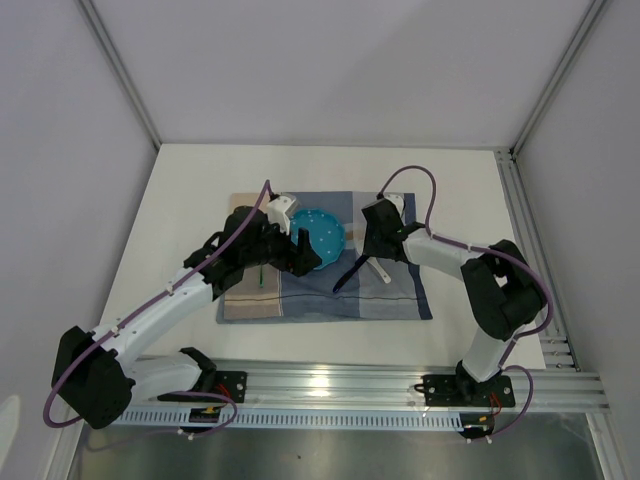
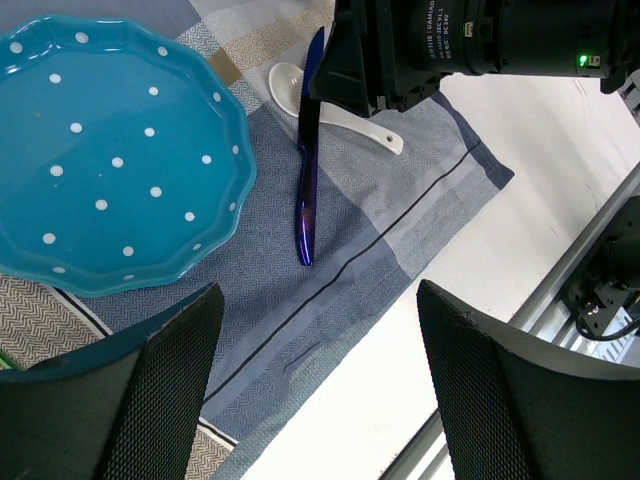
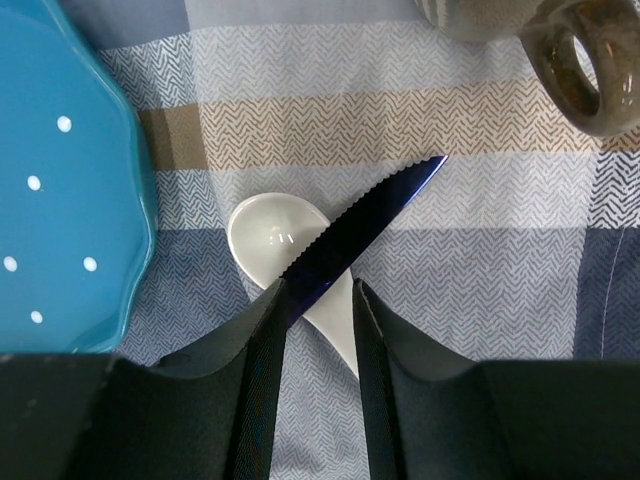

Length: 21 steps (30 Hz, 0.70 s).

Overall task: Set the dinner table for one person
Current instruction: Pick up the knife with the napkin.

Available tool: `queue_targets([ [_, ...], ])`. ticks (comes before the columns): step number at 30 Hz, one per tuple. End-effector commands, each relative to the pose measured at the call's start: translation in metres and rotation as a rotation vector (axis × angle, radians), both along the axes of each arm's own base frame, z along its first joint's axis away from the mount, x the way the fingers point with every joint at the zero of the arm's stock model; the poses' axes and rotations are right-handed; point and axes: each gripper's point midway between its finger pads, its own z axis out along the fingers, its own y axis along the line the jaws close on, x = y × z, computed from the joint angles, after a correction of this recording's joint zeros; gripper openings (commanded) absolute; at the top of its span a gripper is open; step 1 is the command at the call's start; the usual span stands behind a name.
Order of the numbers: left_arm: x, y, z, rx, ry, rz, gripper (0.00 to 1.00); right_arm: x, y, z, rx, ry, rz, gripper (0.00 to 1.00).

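The white dinner table (image 1: pixel 190 200) carries a checked placemat (image 1: pixel 330 300) with a teal dotted plate (image 1: pixel 322 232) on it. My right gripper (image 1: pixel 372 248) is partly open around a dark blue knife (image 3: pixel 370 225), which slants across its jaws (image 3: pixel 318 290) over a white spoon (image 3: pixel 262 235). The knife's handle end reaches the cloth in the left wrist view (image 2: pixel 308 170). My left gripper (image 2: pixel 318 330) is open and empty. It hovers over the placemat's middle, just beside the plate (image 2: pixel 100 150).
A grey-brown mug (image 3: pixel 570 60) stands on the placemat beyond the knife tip. A thin green utensil (image 1: pixel 261 272) lies on the placemat left of the plate. The aluminium rail (image 1: pixel 400 385) runs along the near edge. White walls enclose the table.
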Motion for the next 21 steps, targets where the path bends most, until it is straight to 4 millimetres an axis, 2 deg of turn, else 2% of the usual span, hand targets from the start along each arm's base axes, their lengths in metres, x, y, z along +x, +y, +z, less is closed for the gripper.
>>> queue_targets([
  [1,-0.001,-0.005,0.009,-0.02,-0.036,-0.03,0.82,0.006,0.001,0.015,0.023,-0.027,-0.039,0.36],
  [7,-0.003,-0.004,0.008,-0.018,-0.032,-0.032,0.82,0.002,0.004,0.002,0.066,0.013,-0.053,0.36],
  [21,-0.007,-0.001,0.012,-0.013,-0.034,-0.031,0.82,-0.003,-0.003,-0.021,0.204,0.098,-0.118,0.37],
])
